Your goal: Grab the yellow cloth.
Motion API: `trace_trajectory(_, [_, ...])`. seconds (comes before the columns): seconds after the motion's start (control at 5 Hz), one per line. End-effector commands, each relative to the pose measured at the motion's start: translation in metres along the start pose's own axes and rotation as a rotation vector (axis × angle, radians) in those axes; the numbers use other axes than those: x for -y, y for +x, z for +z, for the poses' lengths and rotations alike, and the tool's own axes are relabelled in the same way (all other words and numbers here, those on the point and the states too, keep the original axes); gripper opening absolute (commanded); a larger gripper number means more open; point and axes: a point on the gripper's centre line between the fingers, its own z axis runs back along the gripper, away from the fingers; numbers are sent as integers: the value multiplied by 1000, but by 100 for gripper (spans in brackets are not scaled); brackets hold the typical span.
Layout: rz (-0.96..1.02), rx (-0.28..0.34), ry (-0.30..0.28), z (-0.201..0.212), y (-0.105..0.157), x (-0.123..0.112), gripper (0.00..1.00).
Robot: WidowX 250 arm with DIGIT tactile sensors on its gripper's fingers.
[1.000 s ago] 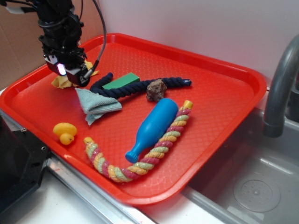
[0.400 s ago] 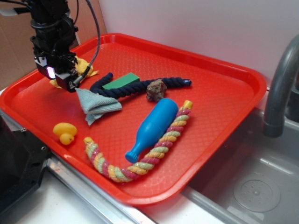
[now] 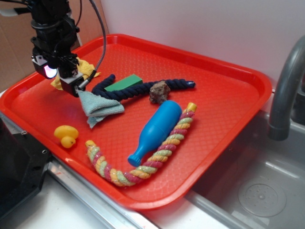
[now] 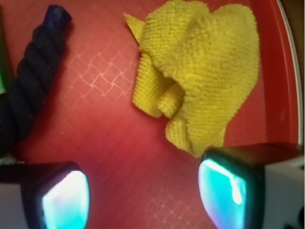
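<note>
**At the tray's far left corner: jaws open over the yellow cloth**

At the far left corner of the red tray [image 3: 224,71] you have the gripper [image 3: 64,78] hanging above the yellow cloth [image 4: 200,76], which lies crumpled on the tray floor close to the left rim; in the exterior view only a fringe of it shows beside the black gripper body; from the wrist camera you see the jaws spread wide, one glowing pad [image 4: 64,202] low on the left and the other low on the right, with nothing between them but bare tray; the right pad sits just past the cloth's lower tip, and you cannot tell from these views whether it touches the fabric.

Just beside the cloth, toward the tray's middle, you have the dark navy rope [image 3: 143,89], its end visible at the left of the wrist view; a green block [image 3: 124,82] rests against that rope, and a brown rock-like lump [image 3: 159,91] sits near its far end; the pale blue-grey cloth [image 3: 97,107] lies folded just in front of the gripper; nearer the front edge you see the yellow rubber duck [image 3: 66,135], the multicoloured braided rope [image 3: 143,164] and the blue bottle [image 3: 155,131] lying on its side, cradled by that rope; a grey faucet [image 3: 286,86] rises beyond the tray's right edge.
</note>
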Motion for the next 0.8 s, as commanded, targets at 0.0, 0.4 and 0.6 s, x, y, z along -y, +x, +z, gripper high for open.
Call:
trace_trajectory(0.0, [262, 58, 7, -13, 33, -33, 100])
trace_trajectory(0.4, [292, 22, 10, -32, 43, -50, 100])
trace_trajectory(0.6, [285, 3, 24, -38, 46, -51, 25])
